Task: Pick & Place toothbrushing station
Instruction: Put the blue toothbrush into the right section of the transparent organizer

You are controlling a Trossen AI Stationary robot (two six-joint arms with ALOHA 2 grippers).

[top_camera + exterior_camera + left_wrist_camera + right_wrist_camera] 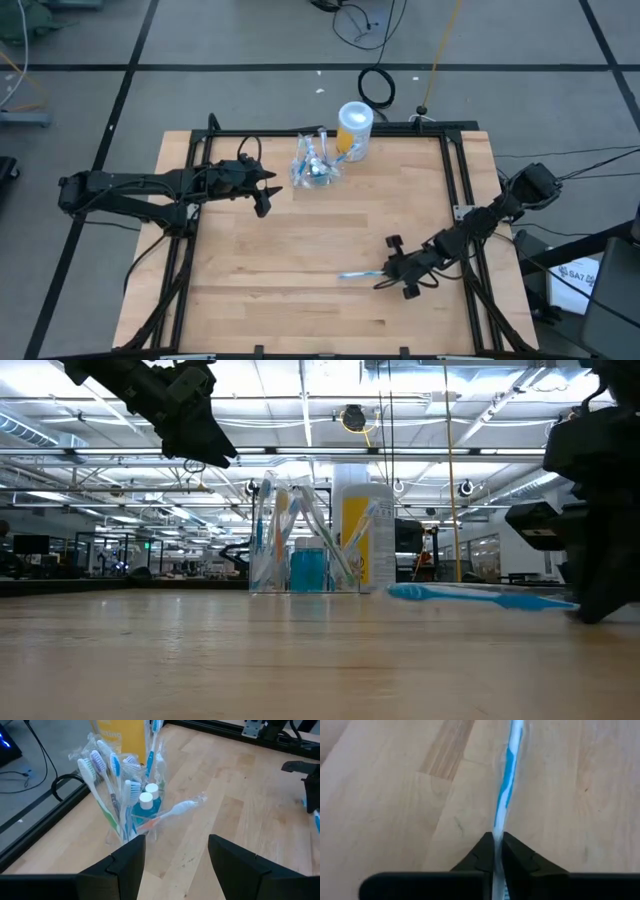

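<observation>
Our right gripper (498, 845) has its jaws clenched on the blue-and-white wrapped toothbrush (507, 780), lying flat on the bench; the clear plastic cup (317, 166) stands well apart, nearer the released left gripper (266, 190).

Matt wood table (300, 270), clear plastic cup (131, 822)

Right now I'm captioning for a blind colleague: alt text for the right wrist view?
The right gripper is shut on a wrapped blue-and-white toothbrush, which lies on the wooden table and runs straight away from the fingers.
</observation>
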